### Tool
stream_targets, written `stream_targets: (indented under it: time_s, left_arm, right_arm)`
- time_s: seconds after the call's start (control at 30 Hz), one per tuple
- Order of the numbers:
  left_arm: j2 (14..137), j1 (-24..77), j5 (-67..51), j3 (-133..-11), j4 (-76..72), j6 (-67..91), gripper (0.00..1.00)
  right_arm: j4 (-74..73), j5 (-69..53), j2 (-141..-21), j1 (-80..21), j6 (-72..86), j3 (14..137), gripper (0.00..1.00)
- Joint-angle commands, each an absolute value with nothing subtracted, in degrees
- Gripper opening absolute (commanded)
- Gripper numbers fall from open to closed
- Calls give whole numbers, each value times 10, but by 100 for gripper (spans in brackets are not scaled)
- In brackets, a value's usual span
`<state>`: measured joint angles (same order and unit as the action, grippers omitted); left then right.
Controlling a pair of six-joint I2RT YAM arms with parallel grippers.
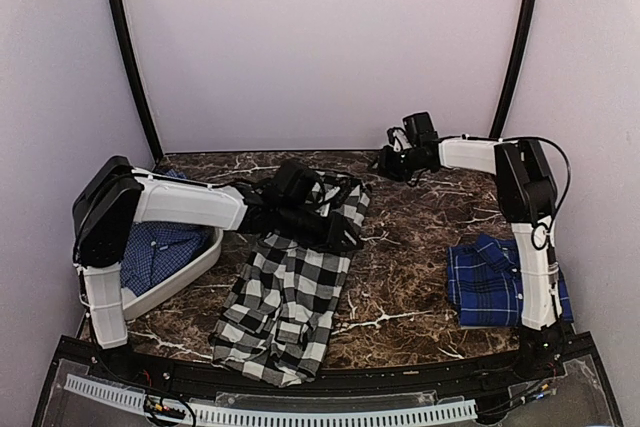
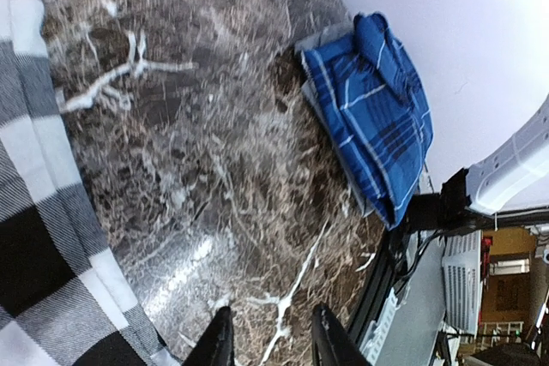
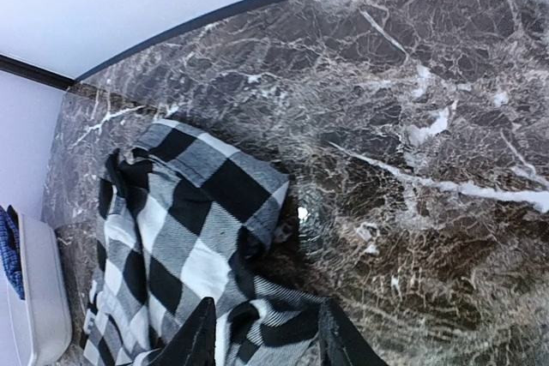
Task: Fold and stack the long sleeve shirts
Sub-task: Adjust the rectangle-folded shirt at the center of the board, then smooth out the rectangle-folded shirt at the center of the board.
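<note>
step: fold checked shirt point(image 1: 285, 297) | left gripper point(image 2: 272, 315): slightly spread, empty | right gripper point(image 3: 266, 323): spread, empty | tip: pinch matching edges, lay flat

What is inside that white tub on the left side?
Blue plaid cloth lies in the white tub. The left arm crosses above it and hides much of the inside, so whether anything else lies there cannot be seen.
</note>
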<state>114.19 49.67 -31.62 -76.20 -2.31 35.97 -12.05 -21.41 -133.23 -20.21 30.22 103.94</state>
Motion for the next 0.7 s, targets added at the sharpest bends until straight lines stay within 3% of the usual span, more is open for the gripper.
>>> stream_targets:
  time_s: [0.0,0.4,0.67]
  left_arm:
    - [1083,471,-255,-780,-10,393,29]
    - [1162,395,-204,-806,28,365,28]
    - [1203,370,-144,-790,42,350,25]
  right_arm:
    - [-119,-209,-1255,-211,287,999,36]
    - [-75,-278,-1265,-274,308,970,17]
    - [-76,-306,-1338,-277,319,997,16]
